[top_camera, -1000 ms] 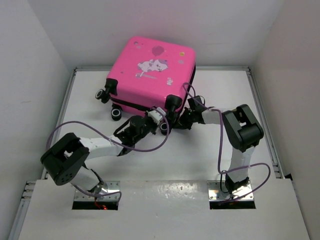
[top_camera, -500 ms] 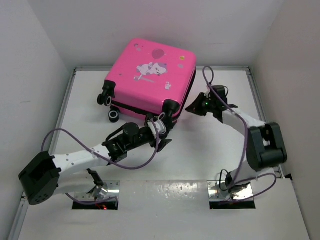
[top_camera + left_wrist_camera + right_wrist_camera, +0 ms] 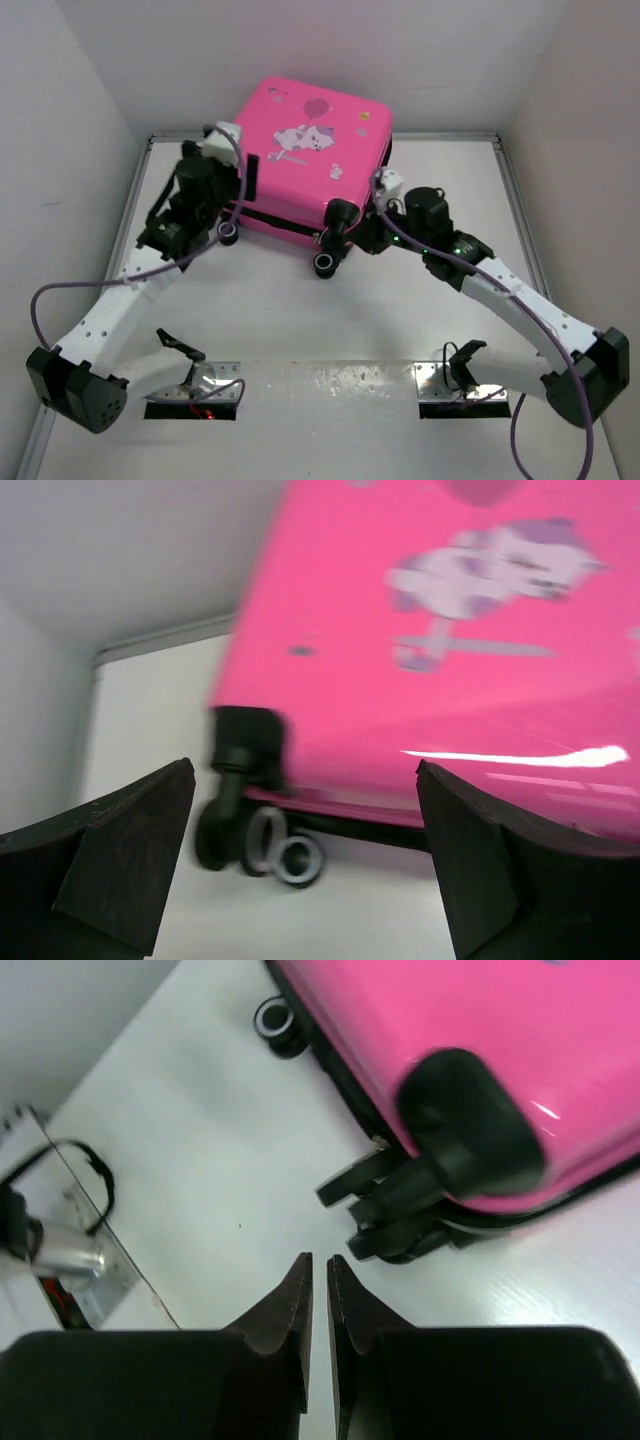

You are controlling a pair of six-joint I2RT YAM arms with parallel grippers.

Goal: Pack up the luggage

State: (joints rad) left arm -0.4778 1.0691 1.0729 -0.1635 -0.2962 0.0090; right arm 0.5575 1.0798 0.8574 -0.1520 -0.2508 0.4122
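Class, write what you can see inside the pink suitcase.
Nothing inside shows: the suitcase is closed, covering any contents. Only its outside, cartoon print and black wheels show.

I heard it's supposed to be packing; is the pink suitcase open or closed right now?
Closed. The luggage lies flat, its printed lid shut onto the base; only a thin dark seam shows, no lining.

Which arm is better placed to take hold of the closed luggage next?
Left, probably: the left gripper is open wide, facing the luggage near its wheels. The right gripper is shut, pointing at the luggage's corner wheels.
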